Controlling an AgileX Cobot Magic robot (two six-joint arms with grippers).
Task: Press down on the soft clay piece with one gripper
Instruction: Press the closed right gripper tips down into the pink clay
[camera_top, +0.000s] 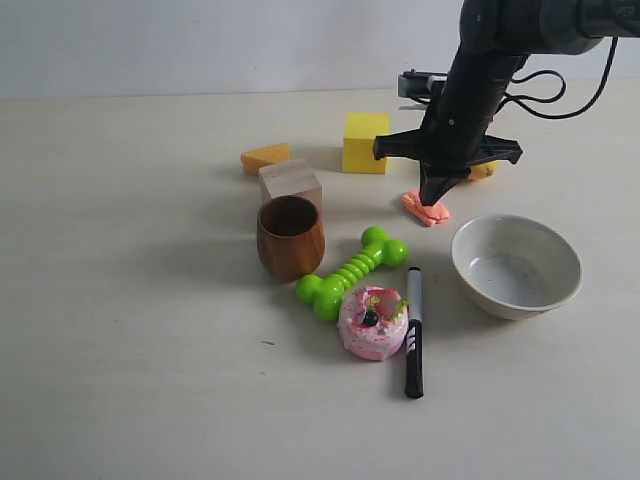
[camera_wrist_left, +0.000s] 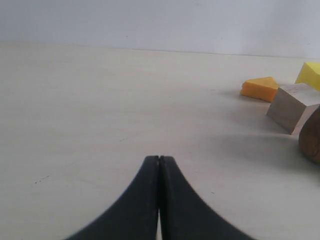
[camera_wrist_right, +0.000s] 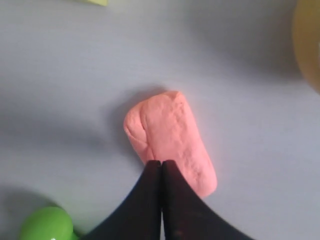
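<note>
**Item:** clay (camera_top: 427, 209), salmon-pink, small, flat, roughly oblong. In the exterior view it lies at ten o'clock from the bowl (camera_top: 530, 300) and at four o'clock from the cube (camera_top: 365, 142).

**Handling:** We judge it light, soft and slightly tacky. It should dent under load without sliding, and it may cling to the tips on lift-off. No hold is needed. We advise pressing straight down on its broad top, near the middle, so it does not tip.

**Right gripper** (camera_top: 433, 198): fingers drawn together, nothing between them, tips at the clay's upper face.

**Left gripper** (camera_wrist_left: 159, 158): fingers likewise together and empty, well above bare table. It is absent from the exterior view.

**Not readable:**
- We cannot tell whether the right tips bear on the clay or merely meet it.
- The clay's end beneath the tips is covered.
- The depth of any dent is unclear.
- A yellow thing (camera_top: 484, 170) at two o'clock from the clay is mostly hidden by the arm.
</note>
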